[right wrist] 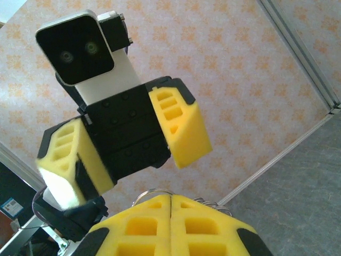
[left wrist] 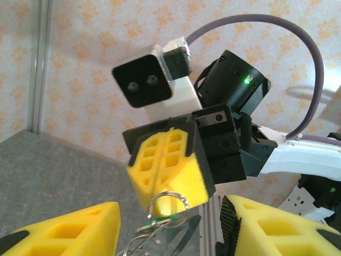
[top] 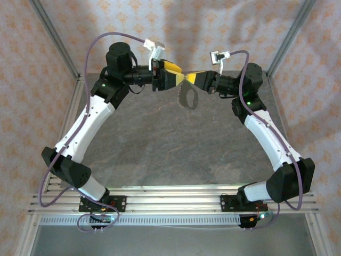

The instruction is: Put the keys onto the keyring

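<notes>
Keyring (top: 178, 99) in tight grip of right pincer (top: 187, 78), left pincer (top: 177, 74) agape opposite.

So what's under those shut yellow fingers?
A wire ring sticks out under the right fingers, with a toothed strap dangling. The pinched part is covered.
</notes>
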Controlling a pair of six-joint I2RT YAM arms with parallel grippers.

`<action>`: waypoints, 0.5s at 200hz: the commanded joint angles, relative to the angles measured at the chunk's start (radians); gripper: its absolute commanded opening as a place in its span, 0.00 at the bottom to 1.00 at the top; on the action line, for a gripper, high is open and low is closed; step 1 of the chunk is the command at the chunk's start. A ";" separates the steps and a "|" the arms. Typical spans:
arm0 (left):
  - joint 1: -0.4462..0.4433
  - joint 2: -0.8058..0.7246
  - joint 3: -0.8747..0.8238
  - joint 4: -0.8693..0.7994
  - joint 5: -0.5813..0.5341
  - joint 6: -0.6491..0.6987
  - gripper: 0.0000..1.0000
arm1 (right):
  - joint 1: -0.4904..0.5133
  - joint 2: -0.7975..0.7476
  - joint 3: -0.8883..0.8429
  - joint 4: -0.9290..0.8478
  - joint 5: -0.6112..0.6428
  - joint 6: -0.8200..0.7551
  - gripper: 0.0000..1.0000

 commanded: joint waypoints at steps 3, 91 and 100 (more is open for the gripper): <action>-0.011 -0.026 0.033 -0.049 -0.052 0.042 0.54 | -0.006 -0.029 0.001 0.031 -0.003 -0.023 0.00; -0.025 -0.005 0.062 -0.090 -0.094 0.062 0.55 | -0.007 -0.042 -0.004 0.017 0.000 -0.033 0.00; -0.028 -0.003 0.063 -0.091 -0.095 0.063 0.56 | -0.007 -0.041 -0.003 0.016 0.002 -0.035 0.00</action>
